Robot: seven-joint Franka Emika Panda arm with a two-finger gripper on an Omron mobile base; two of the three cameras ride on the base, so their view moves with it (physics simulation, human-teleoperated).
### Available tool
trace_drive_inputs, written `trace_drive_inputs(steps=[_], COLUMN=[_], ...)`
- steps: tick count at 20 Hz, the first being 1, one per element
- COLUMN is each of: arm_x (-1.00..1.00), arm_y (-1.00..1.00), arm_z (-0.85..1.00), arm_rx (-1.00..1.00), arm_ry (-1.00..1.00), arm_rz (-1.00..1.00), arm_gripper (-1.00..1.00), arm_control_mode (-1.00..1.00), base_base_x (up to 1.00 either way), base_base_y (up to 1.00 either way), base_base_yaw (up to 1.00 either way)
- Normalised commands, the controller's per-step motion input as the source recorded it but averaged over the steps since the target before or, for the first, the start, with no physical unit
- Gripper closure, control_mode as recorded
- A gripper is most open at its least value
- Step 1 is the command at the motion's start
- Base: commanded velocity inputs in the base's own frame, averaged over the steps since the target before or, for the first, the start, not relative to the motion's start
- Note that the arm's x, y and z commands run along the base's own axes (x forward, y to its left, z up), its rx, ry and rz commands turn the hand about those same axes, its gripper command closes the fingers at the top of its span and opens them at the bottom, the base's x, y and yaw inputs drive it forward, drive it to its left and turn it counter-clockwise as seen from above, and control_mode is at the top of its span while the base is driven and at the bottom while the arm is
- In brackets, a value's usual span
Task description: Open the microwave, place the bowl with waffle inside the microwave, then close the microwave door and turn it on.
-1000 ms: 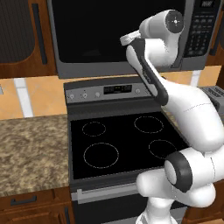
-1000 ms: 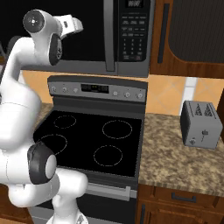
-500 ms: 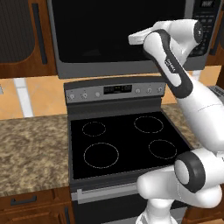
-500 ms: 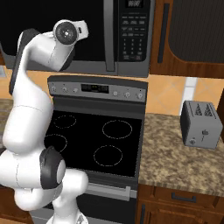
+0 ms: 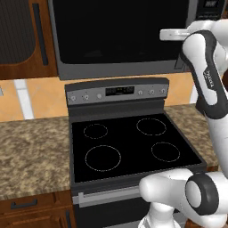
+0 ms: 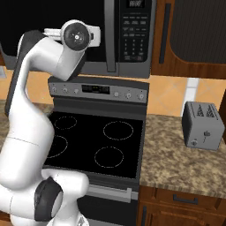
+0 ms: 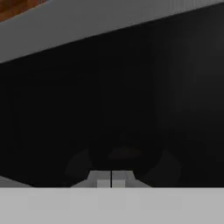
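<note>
The kitchen held a black stove [image 5: 129, 142] between granite counter [image 6: 185, 156] runs, with the microwave [image 5: 120, 35] mounted above it, its microwave door [image 6: 53, 17] shut. The tool [image 7: 111, 179], fingers pressed together, faced the dark glass. To open the door well, it would likely need to spread its fingers and shift toward 3 o'clock to the handle [image 6: 111, 35].

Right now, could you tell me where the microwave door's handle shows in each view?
Left base view: hidden behind the arm, upper right.
Right base view: the handle, top centre, left of the keypad.
Hand view: cannot tell; dark glass fills it.
Shared landmark: the stove.
</note>
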Motion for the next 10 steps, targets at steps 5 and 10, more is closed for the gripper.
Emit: trace_drive_inputs(steps=[5, 10], arm_x=[-0.98, -0.61], arm_y=[-0.68, -0.84], arm_z=[0.04, -0.27], arm_rx=[0.39, 0.73], arm_ry=[0.25, 0.09], arm_rz=[-0.07, -0.06], arm_gripper=[1.00, 1.00], arm_control_mode=[-1.00, -1.00], base_base_x=[0.00, 0.00], base_base_y=[0.00, 0.00], base_base_yaw=[0.00, 0.00])
